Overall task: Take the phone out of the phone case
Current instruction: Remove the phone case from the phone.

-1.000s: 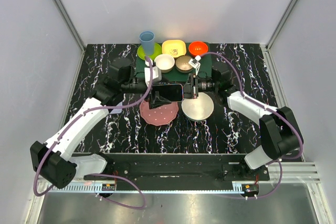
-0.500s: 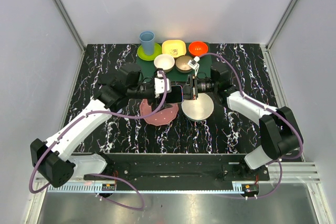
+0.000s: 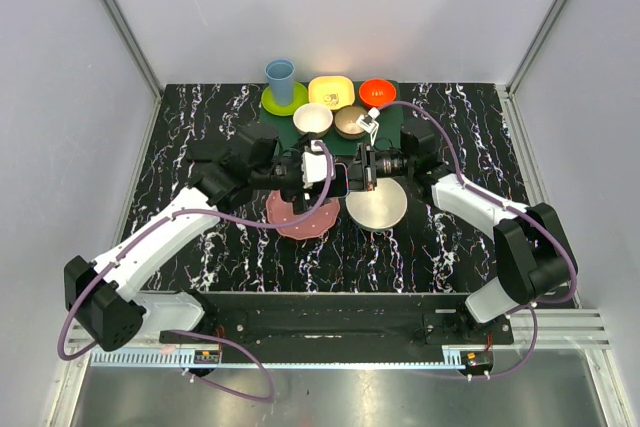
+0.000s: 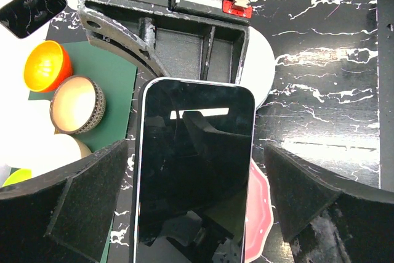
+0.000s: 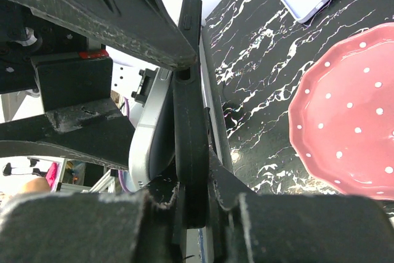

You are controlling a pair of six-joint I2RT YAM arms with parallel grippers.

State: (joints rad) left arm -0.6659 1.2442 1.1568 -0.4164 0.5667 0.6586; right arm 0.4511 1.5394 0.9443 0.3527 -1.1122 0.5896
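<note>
1. My right gripper (image 5: 194,206) is clamped almost closed on the right end of the phone (image 4: 192,133). It holds the phone off the table, edge-on to its own camera.
2. My left gripper (image 4: 196,158) is spread as wide as it goes and grips nothing. Its pads (image 4: 86,214) stand either side of the phone's long edges, apart from them.
3. The pale rim round the glass is the phone's own frame, so I judge the phone is already out of the case. It hangs mid-table, by the far edges of the pink plate (image 5: 345,127) and the grey plate (image 3: 377,205).
4. To do this well, I'd bring the left pads onto the rim near a free corner, not flat across the glass. Then I'd take hold of the phone while the right clamp stays firm.
5. The back of the case is hidden.
6. I cannot tell whether the right fingers bear on glass or only on rim.
7. The left wrist view cuts off the phone's left end.
8. From above, both grippers cover most of the phone.
</note>
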